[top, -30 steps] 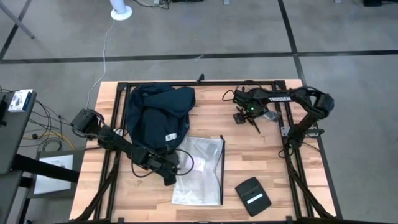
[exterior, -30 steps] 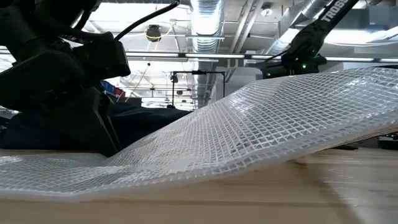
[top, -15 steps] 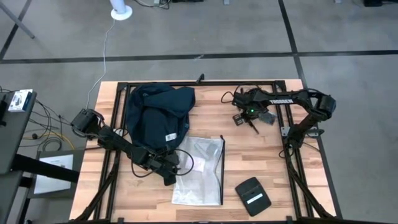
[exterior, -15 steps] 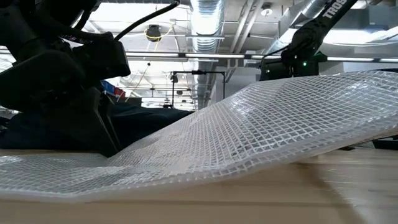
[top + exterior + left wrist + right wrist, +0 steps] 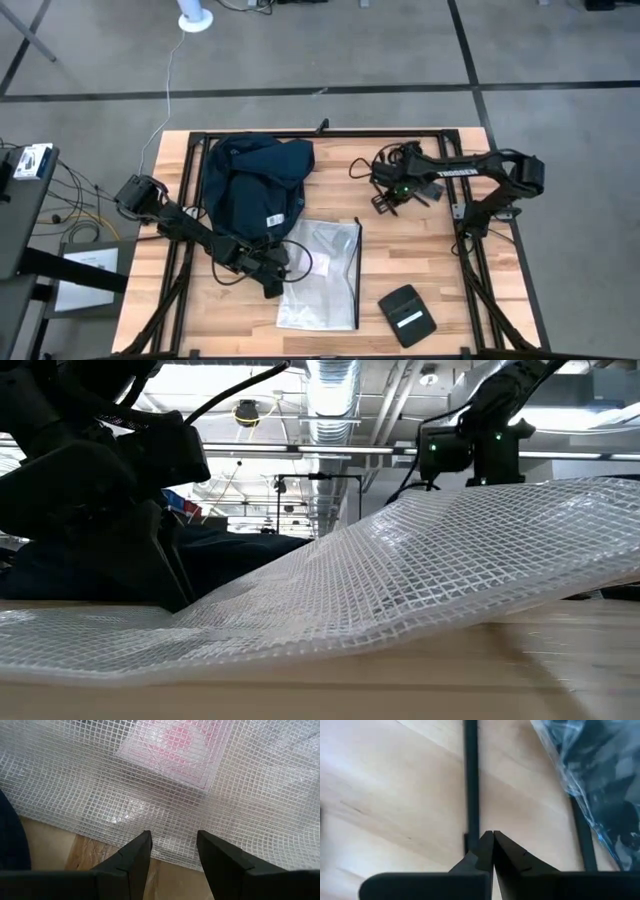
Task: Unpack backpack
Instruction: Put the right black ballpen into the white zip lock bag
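The dark navy backpack (image 5: 250,185) lies slumped at the table's far left. Near it, toward the front, a clear mesh plastic bag (image 5: 322,272) lies flat with pale contents showing through (image 5: 175,750). My left gripper (image 5: 287,268) is open, with its fingertips (image 5: 145,842) over the mesh bag's left edge. My right gripper (image 5: 380,203) is shut on nothing, above bare wood at the far right. It is just left of a crinkly clear bag (image 5: 600,785). My left gripper stands with a finger on each side of a stretch of the mesh bag's left edge (image 5: 172,852), coming in low from the table's left. I cannot tell whether the fingertips touch the bag.
A small black pouch with a white label (image 5: 406,315) lies near the front right. Black frame bars (image 5: 470,775) run across the wood under my right gripper. Bare wood lies between the backpack and the right arm.
My right gripper has shut with nothing between its fingers. It has swung a little toward the table's left and near edge, away from the crinkly bag. The left arm, the backpack and the mesh bag have kept still.
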